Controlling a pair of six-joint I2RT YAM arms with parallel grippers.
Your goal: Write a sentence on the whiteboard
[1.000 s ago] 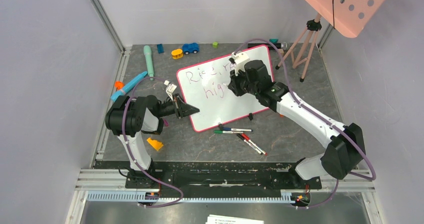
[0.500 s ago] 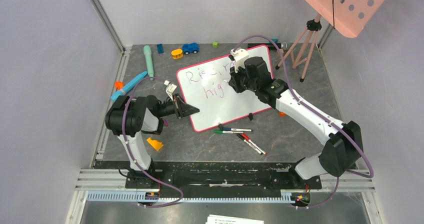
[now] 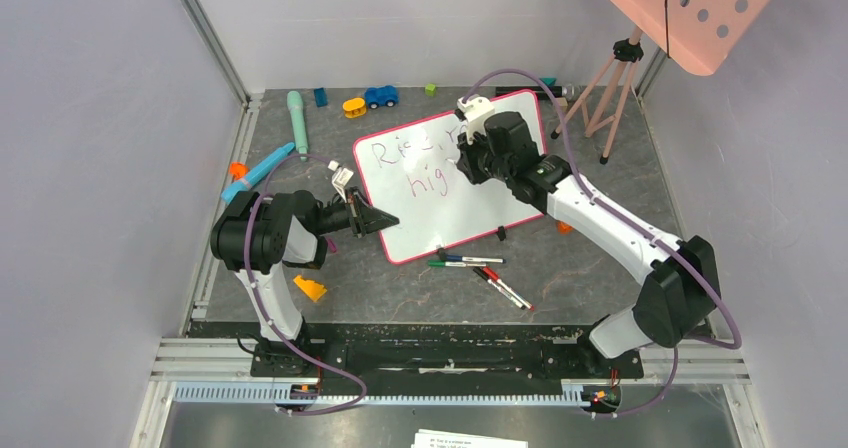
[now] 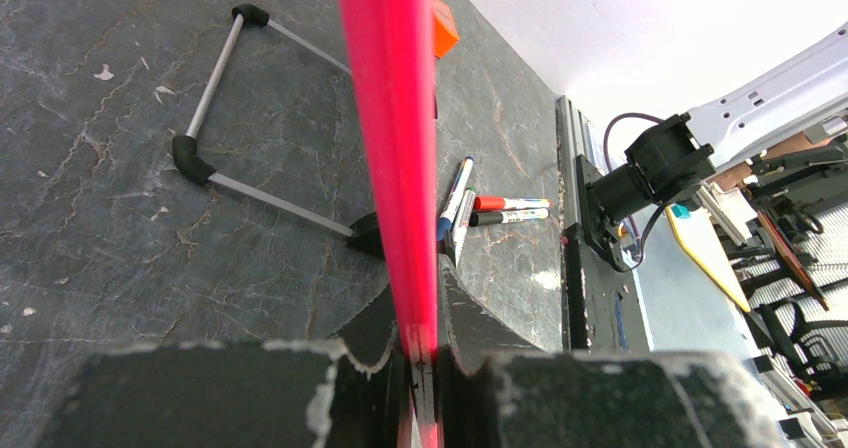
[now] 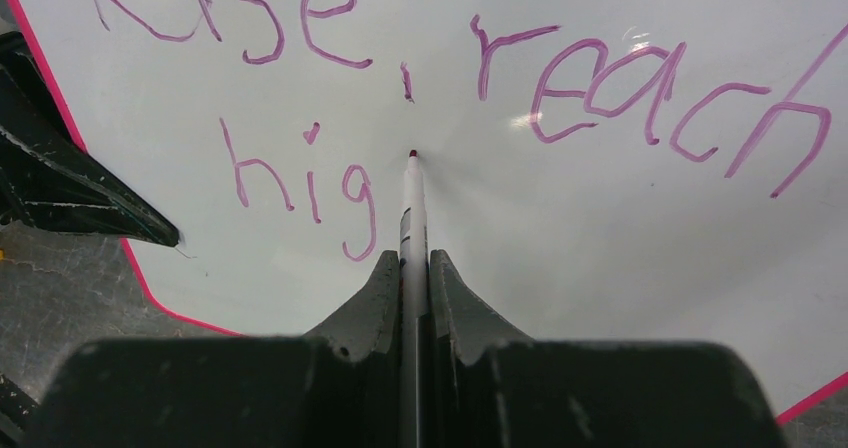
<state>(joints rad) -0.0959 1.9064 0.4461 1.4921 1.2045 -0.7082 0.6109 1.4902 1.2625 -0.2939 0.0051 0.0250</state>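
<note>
The whiteboard (image 3: 440, 208), white with a pink-red rim, lies tilted on the grey table. My left gripper (image 3: 385, 219) is shut on its left rim (image 4: 390, 148). My right gripper (image 3: 463, 158) is shut on a white marker (image 5: 411, 218) whose red tip is at the board just right of the letters. The sentence (image 5: 500, 78) in purplish-pink ink reads "Rise, reach" on the top line and "hig" (image 5: 300, 183) below. In the top view my right arm covers part of the writing.
Four loose markers (image 3: 480, 268) lie in front of the board's near edge. Small toys (image 3: 380, 96), a teal tube (image 3: 297, 116) and a blue-orange tool (image 3: 255, 173) lie at the back left. A tripod (image 3: 610, 93) with a salmon perforated panel (image 3: 690, 8) stands at the back right. An orange wedge (image 3: 309, 288) lies near my left arm.
My right gripper with the marker has shifted a little toward the back over the board. My left arm and the board have not moved.
</note>
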